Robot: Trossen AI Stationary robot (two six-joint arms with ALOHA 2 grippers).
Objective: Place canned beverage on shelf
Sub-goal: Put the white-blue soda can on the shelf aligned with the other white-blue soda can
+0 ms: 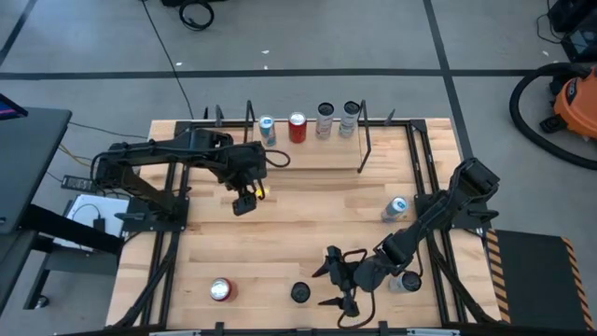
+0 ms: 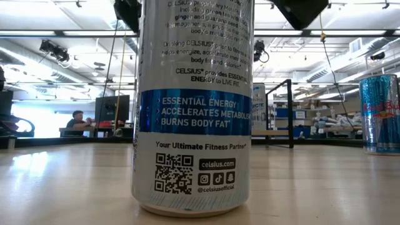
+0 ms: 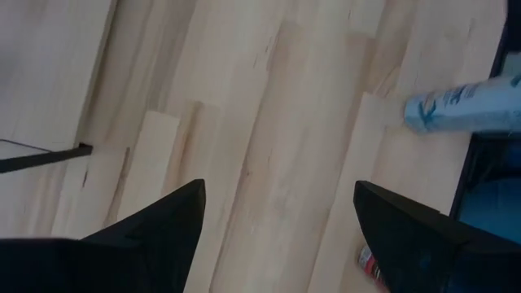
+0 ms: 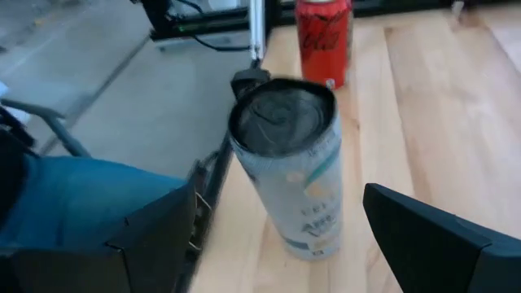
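A tall white can with a dark top stands on its base near the table's front edge. It fills the low view. My right gripper is low over the table just right of it, open and pointing toward the table's left. In the right wrist view the can stands just ahead of the gap between the fingers, apart from them. The shelf stands at the far edge with several cans in a row on its plank. My left gripper hangs open over bare wood in front of the shelf.
A red can stands at the front left, also seen beyond the white one. A blue-and-silver can is at the right, another beside my right arm. Black frame rails run along both table sides. A person sits far off.
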